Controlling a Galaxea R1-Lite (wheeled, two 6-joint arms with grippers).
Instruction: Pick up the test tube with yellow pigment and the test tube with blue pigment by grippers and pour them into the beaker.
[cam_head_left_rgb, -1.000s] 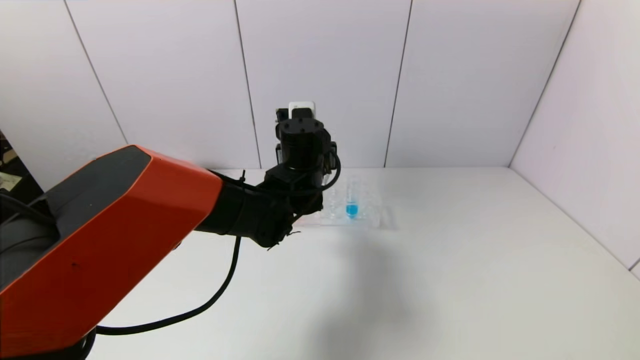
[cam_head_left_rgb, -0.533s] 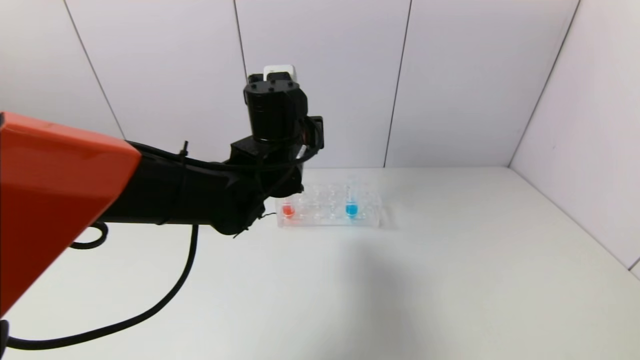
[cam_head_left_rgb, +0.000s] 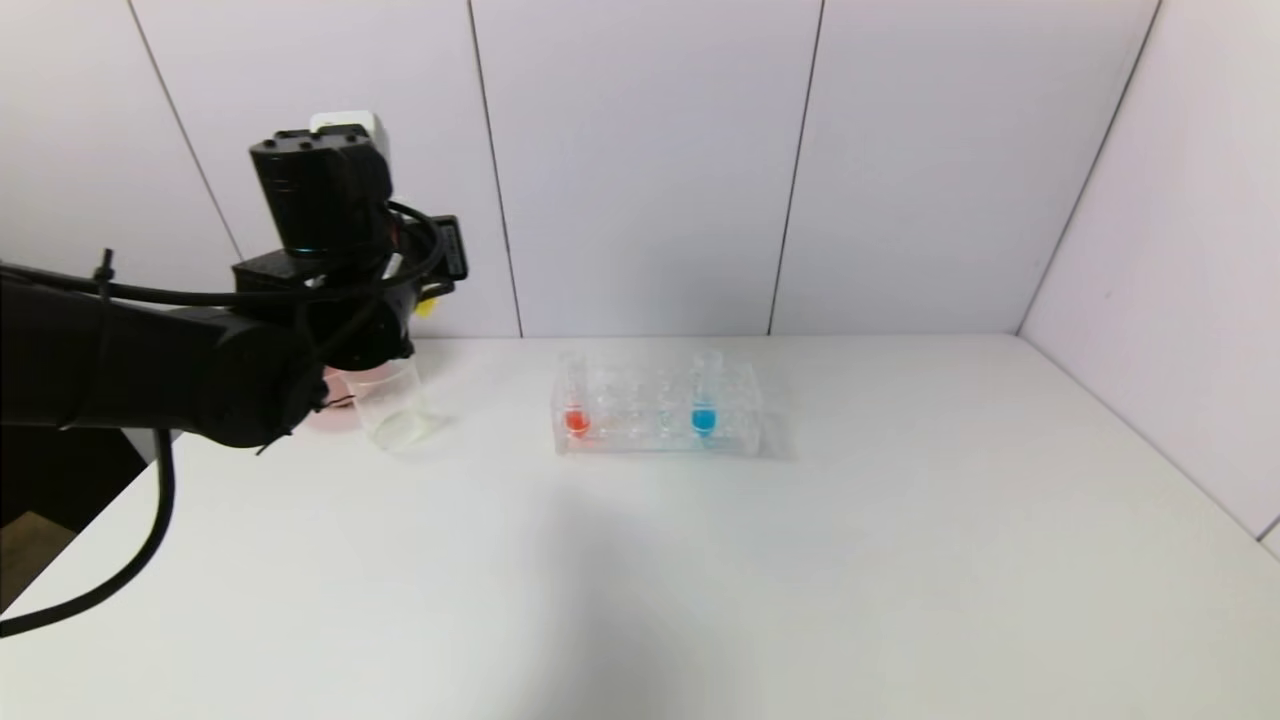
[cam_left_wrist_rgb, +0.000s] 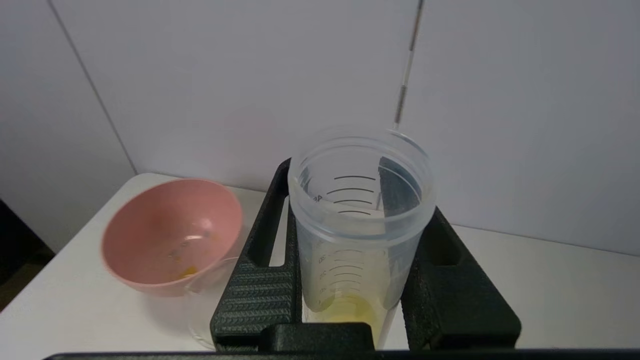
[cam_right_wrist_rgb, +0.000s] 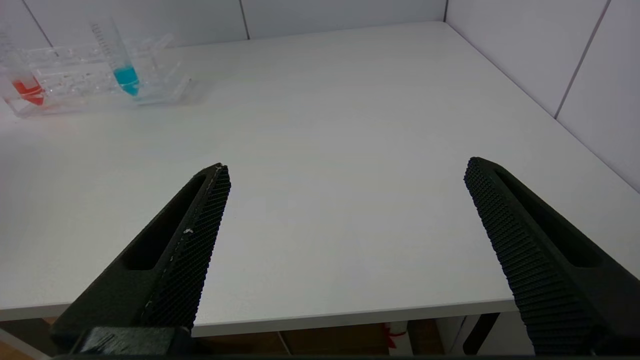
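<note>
Left claw (cam_left_wrist_rgb: 350, 280) clamped on the yellow-pigment tube (cam_left_wrist_rgb: 357, 225), probably above the beaker (cam_head_left_rgb: 392, 405) at far left; right claw (cam_right_wrist_rgb: 345, 240) gaped idle; blue tube (cam_head_left_rgb: 704, 400) racked; misjudged tilt risked spilling onto desk (cam_head_left_rgb: 700, 560).

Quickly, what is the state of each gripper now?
Left gripper: shut on the yellow test tube, beside the pink bowl.
Right gripper: open, empty.

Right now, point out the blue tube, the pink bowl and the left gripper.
blue tube (cam_head_left_rgb: 704, 420), head view, its blue liquid.
pink bowl (cam_left_wrist_rgb: 165, 235), left wrist view, inner wall.
left gripper (cam_left_wrist_rgb: 350, 260), left wrist view, midway between fingertips.
</note>
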